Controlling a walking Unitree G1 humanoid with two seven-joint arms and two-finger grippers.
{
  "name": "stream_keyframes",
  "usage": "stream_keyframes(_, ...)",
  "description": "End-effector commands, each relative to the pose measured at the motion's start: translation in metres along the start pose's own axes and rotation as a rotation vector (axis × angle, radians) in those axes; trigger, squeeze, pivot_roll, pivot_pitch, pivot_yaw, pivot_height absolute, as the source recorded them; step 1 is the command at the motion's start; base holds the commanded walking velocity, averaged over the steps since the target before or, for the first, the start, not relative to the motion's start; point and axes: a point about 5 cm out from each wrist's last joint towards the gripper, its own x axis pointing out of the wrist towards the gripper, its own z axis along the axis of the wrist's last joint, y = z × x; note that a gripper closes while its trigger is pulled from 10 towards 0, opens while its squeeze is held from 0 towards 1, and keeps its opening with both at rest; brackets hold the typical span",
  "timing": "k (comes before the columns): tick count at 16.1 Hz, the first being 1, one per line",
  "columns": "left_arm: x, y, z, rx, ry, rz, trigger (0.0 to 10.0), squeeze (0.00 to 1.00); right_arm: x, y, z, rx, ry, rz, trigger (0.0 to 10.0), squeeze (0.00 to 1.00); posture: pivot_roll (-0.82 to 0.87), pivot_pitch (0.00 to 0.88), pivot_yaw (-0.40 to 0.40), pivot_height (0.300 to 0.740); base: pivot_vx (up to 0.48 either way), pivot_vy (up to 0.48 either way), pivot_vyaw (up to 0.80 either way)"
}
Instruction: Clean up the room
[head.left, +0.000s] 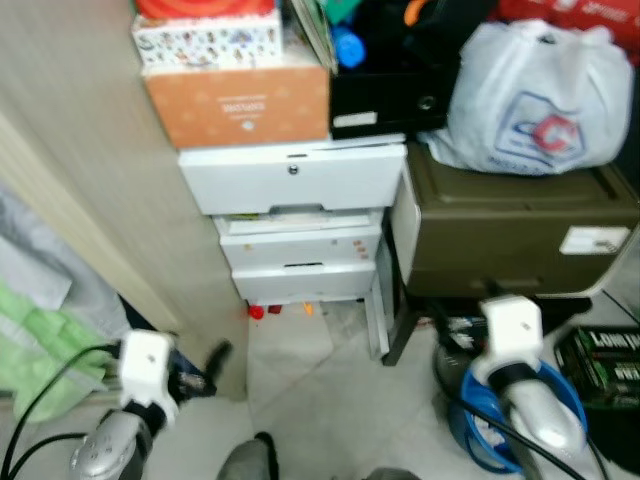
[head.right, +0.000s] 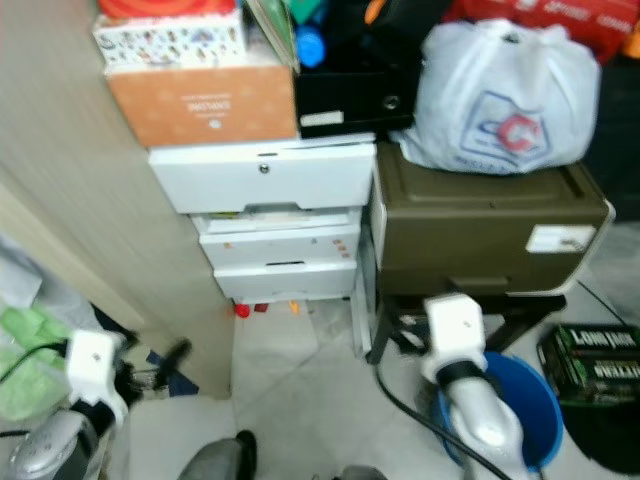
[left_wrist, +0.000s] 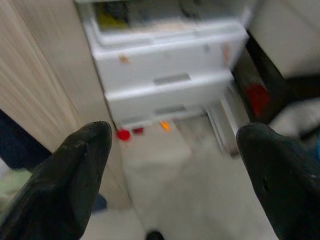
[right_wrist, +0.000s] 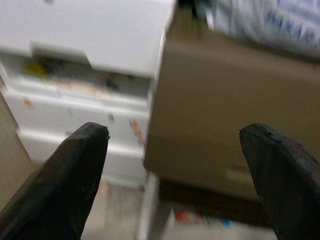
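pale tiled floor (head.left: 310, 390) beside a wooden wall panel (head.left: 80, 200). white drawer unit (head.left: 295, 225) carries an orange box (head.left: 240, 100); a white plastic bag (head.left: 535, 100) sits on the olive bin (head.left: 510, 225). small red and orange bits (left_wrist: 123, 134) lie under the drawers. left end effector (left_wrist: 175, 165) and right end effector (right_wrist: 175, 165) are both spread wide, empty.

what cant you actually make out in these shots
- Small red and orange bits on the floor under the white drawer unit: too small and blurred in the eye and left wrist views.
- Orange box lettering: too small.
- Black box: cut off by the right edge.
- Right wrist view: motion blur smears the olive case.
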Motion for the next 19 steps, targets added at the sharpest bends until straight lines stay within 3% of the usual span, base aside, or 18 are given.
stream_keyframes(1,-0.006,0.008,-0.006,0.014,0.047,0.010,10.0,0.00,-0.004,-0.002,-0.004,0.010,0.039,-0.007,10.0,0.00,-0.01,0.129,-0.036,0.740,0.000,0.000,0.00)
stream_keyframes(3,-0.007,0.016,-0.009,0.025,0.055,0.037,10.0,0.00,-0.006,-0.009,-0.015,0.088,0.133,-0.073,10.0,0.00,-0.01,0.128,-0.034,0.740,0.000,0.000,0.00)
stream_keyframes(4,-0.007,0.025,-0.015,-0.013,0.079,0.088,10.0,0.00,-0.005,-0.017,-0.023,0.133,0.212,-0.134,10.0,0.00,-0.01,0.123,-0.031,0.740,0.000,0.000,0.54)
stream_keyframes(8,-0.007,0.032,-0.016,-0.008,0.081,0.116,10.0,0.00,0.000,-0.016,-0.021,0.187,0.228,-0.146,10.0,0.00,-0.01,0.122,-0.027,0.740,0.000,0.000,0.80)
stream_keyframes(13,-0.008,0.062,-0.024,-0.031,0.117,0.260,10.0,0.00,0.004,-0.015,-0.025,0.180,0.264,-0.138,10.0,0.00,-0.01,0.119,-0.029,0.740,0.000,0.000,0.66)
stream_keyframes(17,-0.003,0.073,-0.035,-0.041,0.147,0.306,10.0,0.00,0.005,-0.023,-0.037,0.191,0.297,-0.180,10.0,0.00,-0.01,0.096,-0.028,0.740,0.000,0.000,0.00)
stream_keyframes(19,0.003,0.081,-0.040,-0.044,0.158,0.337,10.0,0.00,0.008,-0.024,-0.044,0.187,0.314,-0.197,10.0,0.00,-0.02,0.068,-0.029,0.740,0.000,0.480,0.00)
